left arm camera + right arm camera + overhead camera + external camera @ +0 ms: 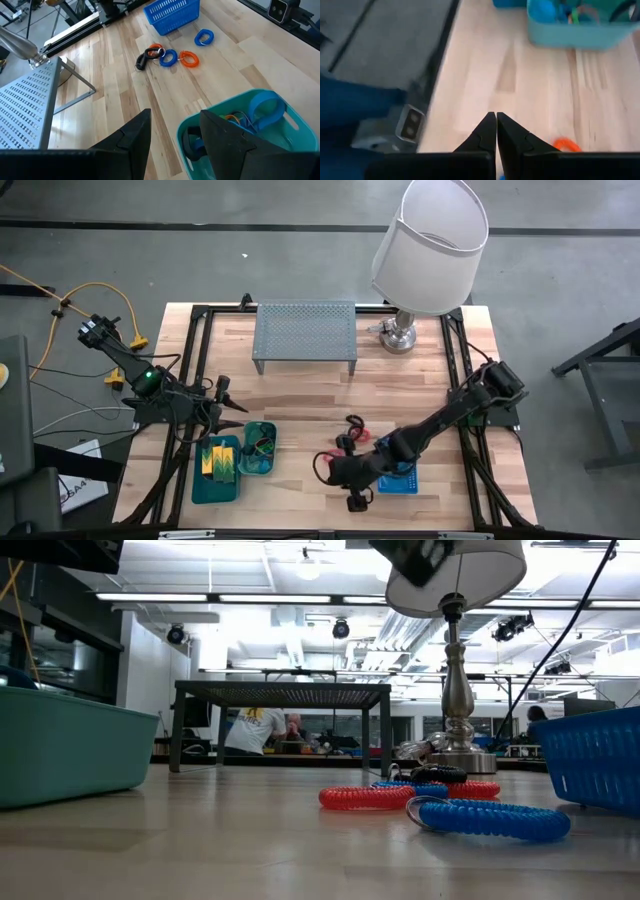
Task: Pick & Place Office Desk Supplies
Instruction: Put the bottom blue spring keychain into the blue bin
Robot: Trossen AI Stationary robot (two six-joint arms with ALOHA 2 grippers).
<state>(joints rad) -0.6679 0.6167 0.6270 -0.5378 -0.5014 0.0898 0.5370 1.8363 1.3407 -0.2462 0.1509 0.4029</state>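
Observation:
Several coiled band loops lie flat on the wooden table: two red ones (365,797), two blue ones (490,818) and a black one (440,775), also seen from the left wrist as a cluster (167,57). A round teal tray (258,448) holds more bands (262,107). Beside it, a long teal tray (218,470) holds yellow-green blocks (219,459). My right gripper (352,502) hangs shut and empty (496,122) over the table's near edge, in front of the loops. My left gripper (228,395) waits open (175,135) at the left, above the round tray's far side.
A blue mesh basket (402,478) sits at the near right, partly under my right arm. A grey perforated riser shelf (305,335) and a white-shaded lamp (430,240) stand at the back. Bare wood lies between the shelf and the loops.

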